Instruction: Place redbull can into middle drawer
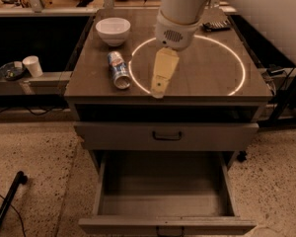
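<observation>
1. The slim silver-and-blue redbull can [118,69] lies on its side on the left part of the brown worktop [202,63], just nearer than the white round bowl [113,30]. Lying flat like this, it could roll sideways if nudged.
2. Its long axis runs far to near, with the near end swung slightly right. A round end face looks toward the near edge.
3. My cream pincer [158,87] hangs tip-down over the worktop, just right of the can and apart from it. It has no hold of the can, and I cannot tell how far open it is.
4. The wide grey middle drawer [163,194] stands pulled out below, ready to receive the can. I judge the grasp comes first, across the can's narrow width.
</observation>
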`<action>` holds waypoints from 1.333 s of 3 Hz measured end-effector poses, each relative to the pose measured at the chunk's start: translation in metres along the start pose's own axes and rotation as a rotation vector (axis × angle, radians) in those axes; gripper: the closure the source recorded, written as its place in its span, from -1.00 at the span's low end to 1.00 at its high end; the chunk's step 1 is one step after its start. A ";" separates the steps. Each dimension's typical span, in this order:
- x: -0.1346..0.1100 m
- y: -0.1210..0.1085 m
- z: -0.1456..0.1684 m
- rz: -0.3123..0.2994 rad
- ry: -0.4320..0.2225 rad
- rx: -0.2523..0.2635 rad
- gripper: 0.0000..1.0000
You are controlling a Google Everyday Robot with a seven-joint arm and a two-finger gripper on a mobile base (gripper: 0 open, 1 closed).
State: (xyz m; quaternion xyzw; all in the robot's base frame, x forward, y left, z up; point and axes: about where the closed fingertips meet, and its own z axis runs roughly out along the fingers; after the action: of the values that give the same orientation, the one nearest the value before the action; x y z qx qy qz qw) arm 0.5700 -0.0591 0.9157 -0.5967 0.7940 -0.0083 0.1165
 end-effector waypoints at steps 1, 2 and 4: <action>-0.038 -0.015 0.019 0.185 -0.030 -0.008 -1.00; -0.062 -0.021 0.019 0.283 -0.081 0.006 -1.00; -0.108 -0.022 0.062 0.371 -0.041 0.059 -1.00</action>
State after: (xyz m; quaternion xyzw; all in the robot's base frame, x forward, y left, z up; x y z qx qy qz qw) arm 0.6310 0.0452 0.8779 -0.4363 0.8872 0.0021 0.1499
